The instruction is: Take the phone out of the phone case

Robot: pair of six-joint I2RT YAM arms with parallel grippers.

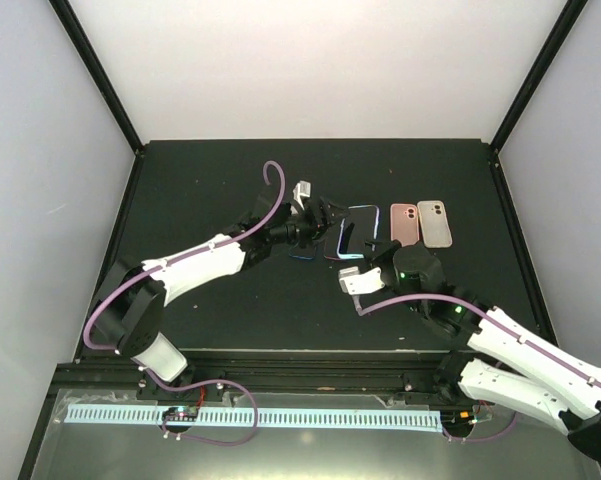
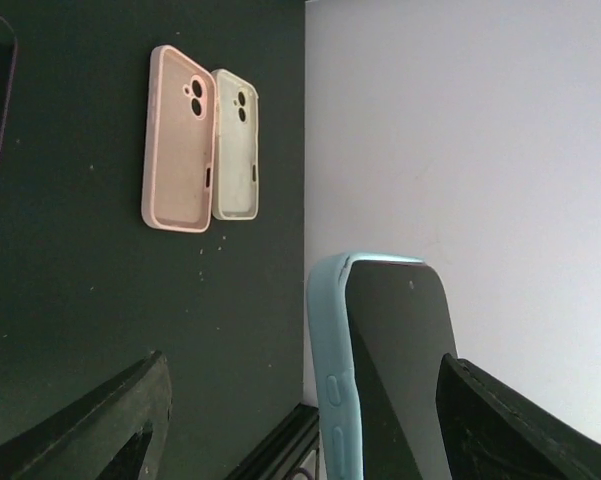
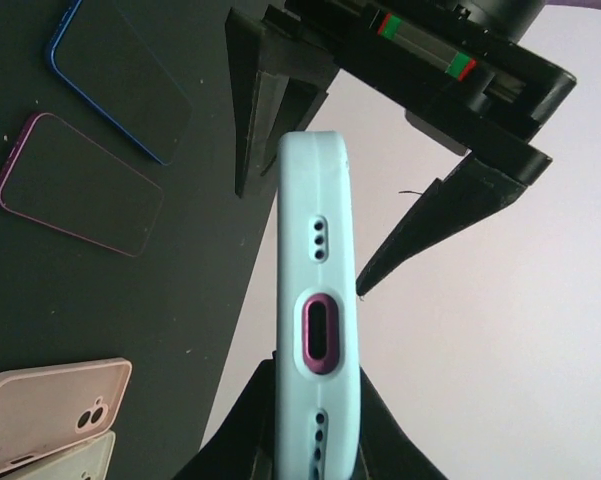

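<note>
Here, the light-blue phone case, with the phone seated in it, is shown raised off the bench at mid-scene, between the two arms. The right fingers are clenched on the case's sides at its port end, where purple is seen through the charging cut-out. The left fingers are spread astride the opposite end; one is well apart from the case, and contact by the other cannot be told. On the bench to the right, an empty pink case and an empty pale case are laid side by side; a purple-edged phone and a blue-edged phone are laid bare further left. The task is judged to be early: a grasp is made, but the phone is not yet separated.
</note>
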